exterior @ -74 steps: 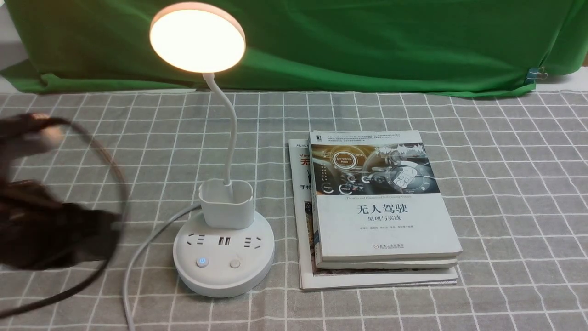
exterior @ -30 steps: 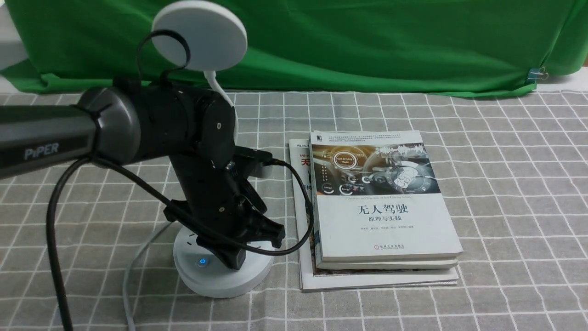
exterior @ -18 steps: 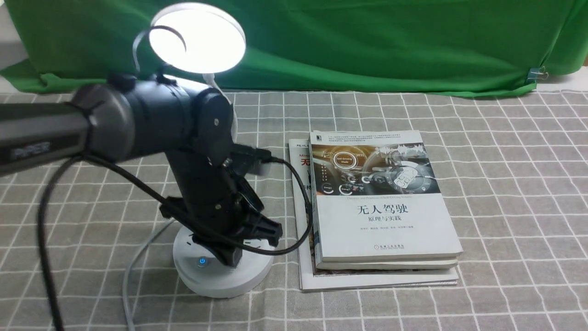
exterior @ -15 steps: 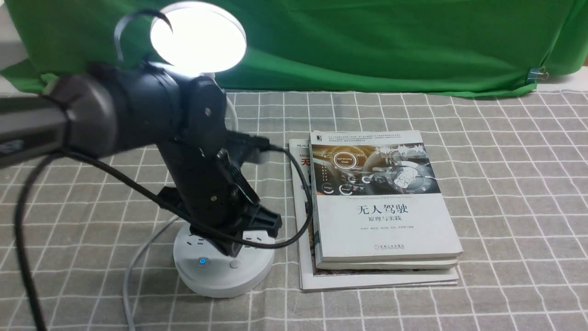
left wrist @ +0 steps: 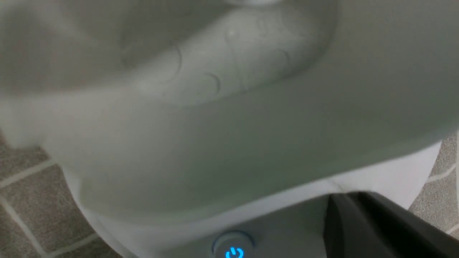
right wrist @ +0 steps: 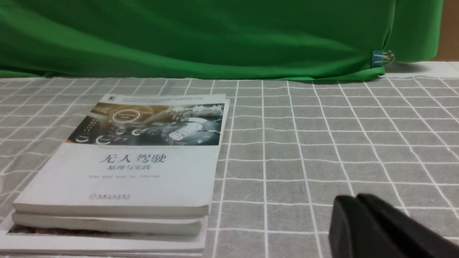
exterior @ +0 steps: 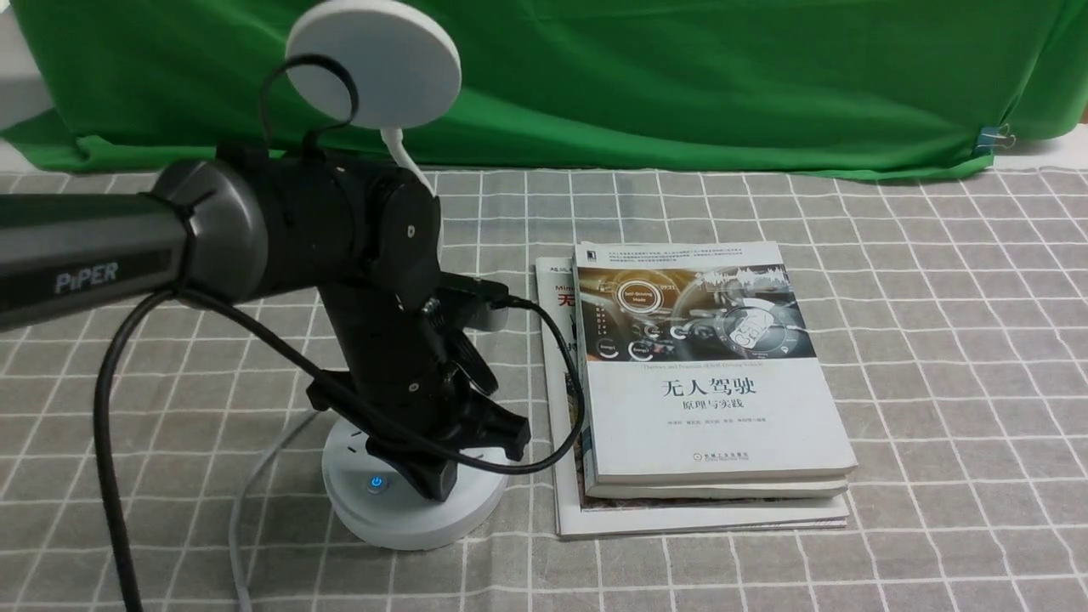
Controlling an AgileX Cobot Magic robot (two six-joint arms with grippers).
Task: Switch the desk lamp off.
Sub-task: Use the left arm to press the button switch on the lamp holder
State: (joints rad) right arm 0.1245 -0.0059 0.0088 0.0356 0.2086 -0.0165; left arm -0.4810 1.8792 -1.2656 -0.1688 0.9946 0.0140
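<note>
Lamp head (exterior: 374, 64), lit moments ago, is now dark; task looks done. Left gripper (exterior: 438, 491) and right gripper (right wrist: 353, 198): narrow, fingertips together.

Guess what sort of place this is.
Probably a robot lab or test bench: a robot arm over a desk lamp, a green cloth backdrop and a checked tablecloth.
</note>
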